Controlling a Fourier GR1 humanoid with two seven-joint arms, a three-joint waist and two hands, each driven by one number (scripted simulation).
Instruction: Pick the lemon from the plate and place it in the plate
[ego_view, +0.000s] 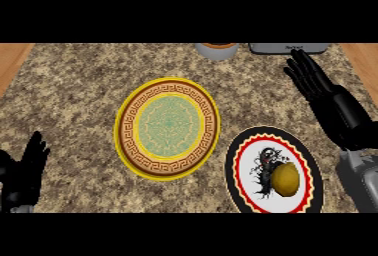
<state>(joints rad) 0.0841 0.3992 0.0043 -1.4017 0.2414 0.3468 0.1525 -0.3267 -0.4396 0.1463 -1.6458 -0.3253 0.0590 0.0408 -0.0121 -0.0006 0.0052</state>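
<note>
Both hands are open — the lemon (286, 179), long axis up-down in view, lies on the red-rimmed plate (244, 150), below the right hand (319, 82) and nearer it than the resting left hand (26, 167).

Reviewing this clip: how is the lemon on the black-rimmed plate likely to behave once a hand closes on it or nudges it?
The lemon looks rounded and oval, so a nudge would probably roll it across its plate. It seems solid, likely keeping its shape when held. Its smooth skin might slip between the fingers. The right hand is open and away from it.
</note>
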